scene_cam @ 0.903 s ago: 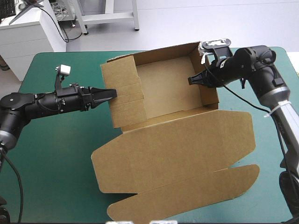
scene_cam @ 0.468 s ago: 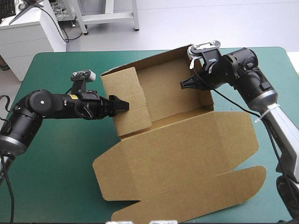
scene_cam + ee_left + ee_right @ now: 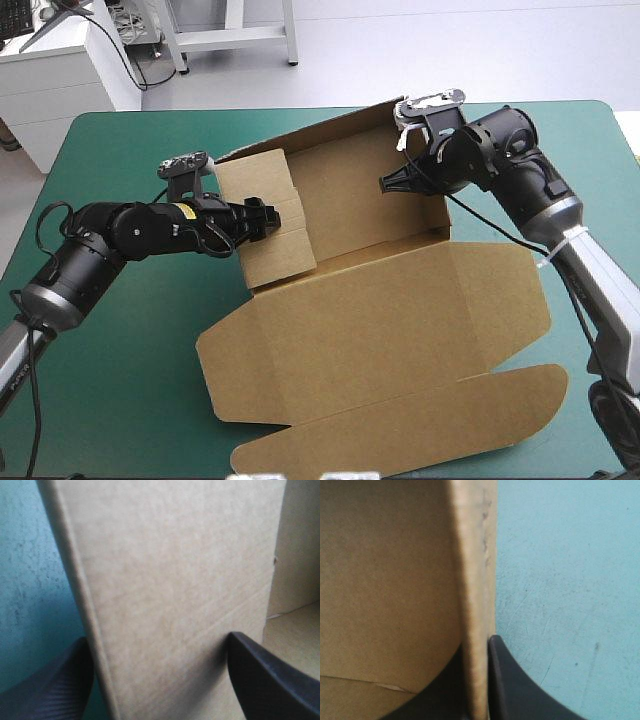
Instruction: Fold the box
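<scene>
A robotics lab: teal-green table (image 3: 120,400), white cabinet (image 3: 50,85) (cables (image 3: 127,55) beside it), metal frame legs (image 3: 290,35) on pale floor (image 3: 450,50).

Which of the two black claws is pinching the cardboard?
The right arm's jaws: shut on the box's right wall. The left arm's jaws stand wide apart, the left wall between them.

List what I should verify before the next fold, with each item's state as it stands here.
1. Right gripper clamped on the box: ok, shut on the right wall.
2. Left gripper gripping the left wall: not ok, its fingers stand apart with the board between them.
3. Left wall tucked in: not ok, raised but leaning.
4. Lid flat on the table: ok.
5. Far wall up: ok.
</scene>
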Controlling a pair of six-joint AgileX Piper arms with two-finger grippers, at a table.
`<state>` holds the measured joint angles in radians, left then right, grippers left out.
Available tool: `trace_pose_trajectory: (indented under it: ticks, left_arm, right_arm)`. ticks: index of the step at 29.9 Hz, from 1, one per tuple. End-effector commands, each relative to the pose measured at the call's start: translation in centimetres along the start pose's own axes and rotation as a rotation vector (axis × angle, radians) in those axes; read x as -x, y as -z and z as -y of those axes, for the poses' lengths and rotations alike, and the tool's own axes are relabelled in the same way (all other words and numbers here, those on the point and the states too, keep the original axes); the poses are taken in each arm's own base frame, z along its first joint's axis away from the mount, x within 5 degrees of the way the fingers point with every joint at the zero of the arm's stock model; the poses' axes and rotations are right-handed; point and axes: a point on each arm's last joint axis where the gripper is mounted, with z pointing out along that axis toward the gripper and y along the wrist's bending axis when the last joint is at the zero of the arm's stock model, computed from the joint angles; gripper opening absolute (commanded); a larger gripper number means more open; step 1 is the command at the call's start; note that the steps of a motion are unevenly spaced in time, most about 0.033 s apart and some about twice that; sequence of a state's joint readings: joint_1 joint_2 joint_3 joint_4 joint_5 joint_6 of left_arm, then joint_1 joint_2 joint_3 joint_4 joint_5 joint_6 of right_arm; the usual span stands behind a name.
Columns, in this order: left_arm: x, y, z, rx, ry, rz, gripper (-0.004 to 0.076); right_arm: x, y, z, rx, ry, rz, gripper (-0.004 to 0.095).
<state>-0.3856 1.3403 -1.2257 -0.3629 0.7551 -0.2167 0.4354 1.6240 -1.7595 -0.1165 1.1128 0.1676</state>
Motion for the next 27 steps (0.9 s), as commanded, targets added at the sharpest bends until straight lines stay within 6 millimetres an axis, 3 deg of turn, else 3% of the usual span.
trace_pose_trajectory:
  ticks: [1, 6, 10, 14, 17, 27]
  left_arm:
    - [0.9, 0.7, 1.1, -0.054, 0.033, 0.083, 0.0529]
    - [1.1, -0.3, 0.7, -0.034, 0.049, 0.074, 0.0515]
    - [1.2, -0.6, 0.6, -0.034, 0.054, 0.08, 0.0424]
    - [1.3, -0.6, 0.6, -0.034, 0.051, 0.09, 0.022]
    - [1.3, -0.6, 0.6, -0.031, 0.034, 0.093, -0.0011]
    - [2.7, -0.6, 0.9, 0.053, -0.096, 0.042, -0.0009]
  right_arm:
    - [1.1, 3.0, -0.3, 0.056, -0.034, 0.135, -0.0003]
    - [1.1, 3.0, -0.3, 0.054, -0.036, 0.133, -0.0003]
    - [1.0, 3.0, -0.3, 0.054, -0.036, 0.13, -0.0003]
    - [0.9, 3.0, -0.3, 0.049, -0.034, 0.118, -0.0003]
    - [0.8, 3.0, -0.3, 0.046, -0.034, 0.1, -0.0003]
    - [-0.2, 2.7, -0.1, 0.027, -0.052, -0.011, -0.0003]
